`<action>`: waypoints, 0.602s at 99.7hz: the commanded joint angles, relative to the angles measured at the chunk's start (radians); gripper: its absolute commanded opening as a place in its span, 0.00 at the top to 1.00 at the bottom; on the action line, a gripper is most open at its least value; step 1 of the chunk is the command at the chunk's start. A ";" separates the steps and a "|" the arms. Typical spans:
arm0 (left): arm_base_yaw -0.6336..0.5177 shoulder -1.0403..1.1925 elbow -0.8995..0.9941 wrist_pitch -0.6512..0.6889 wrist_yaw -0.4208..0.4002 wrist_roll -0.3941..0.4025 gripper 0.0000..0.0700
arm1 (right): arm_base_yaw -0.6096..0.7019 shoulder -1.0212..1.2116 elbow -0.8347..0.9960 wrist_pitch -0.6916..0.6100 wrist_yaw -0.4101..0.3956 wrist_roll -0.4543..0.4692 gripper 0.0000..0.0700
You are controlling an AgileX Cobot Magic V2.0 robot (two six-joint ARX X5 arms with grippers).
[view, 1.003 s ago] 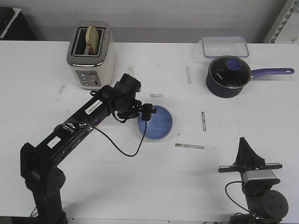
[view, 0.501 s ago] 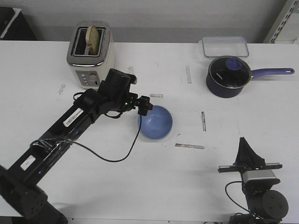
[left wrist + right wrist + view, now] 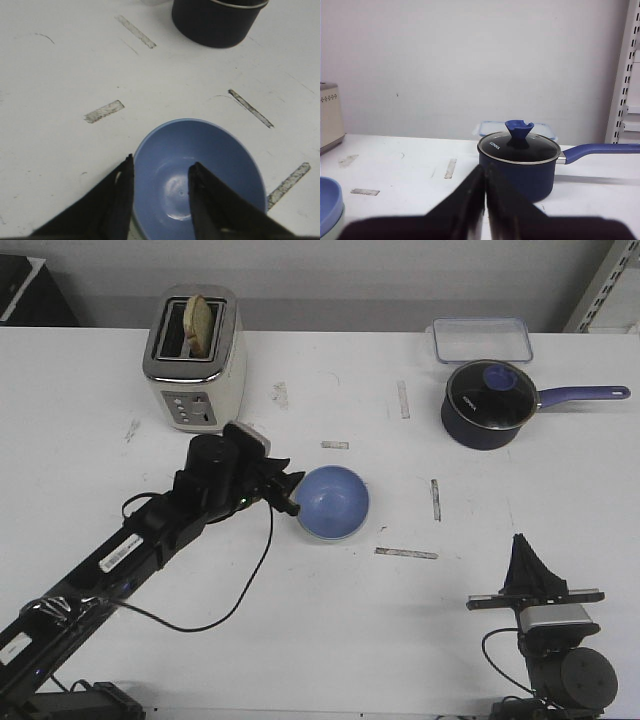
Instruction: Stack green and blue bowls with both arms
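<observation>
The blue bowl sits upright in the middle of the table; it also shows in the left wrist view. In the right wrist view a pale green edge shows under the blue bowl, so the green bowl seems to lie beneath it, mostly hidden. My left gripper is partly open well above the bowl's left rim. In the left wrist view one finger appears outside the rim and one over the inside. My right gripper is shut and empty at the front right.
A cream toaster with a slice of bread stands at the back left. A dark blue saucepan with a glass lid and a clear lidded box are at the back right. Tape marks dot the white table.
My left arm has drawn back to the left and higher, its gripper moving from over the blue bowl to well above its left rim. The bowl has not moved. The right arm has not moved.
</observation>
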 commanded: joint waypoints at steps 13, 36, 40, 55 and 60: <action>0.063 -0.153 -0.290 0.260 -0.002 0.047 1.00 | 0.001 -0.001 0.002 0.013 0.000 0.013 1.00; 0.150 -0.372 -0.547 0.297 -0.120 0.047 1.00 | 0.001 -0.001 0.002 0.013 0.000 0.013 1.00; 0.165 -0.417 -0.583 0.297 -0.145 0.047 1.00 | 0.001 -0.001 0.002 0.013 0.000 0.013 1.00; 0.228 -0.584 -0.688 0.292 -0.164 0.046 1.00 | 0.001 -0.001 0.002 0.013 0.000 0.013 1.00; 0.247 -0.641 -0.718 0.291 -0.164 0.046 1.00 | 0.001 -0.001 0.002 0.013 0.000 0.013 1.00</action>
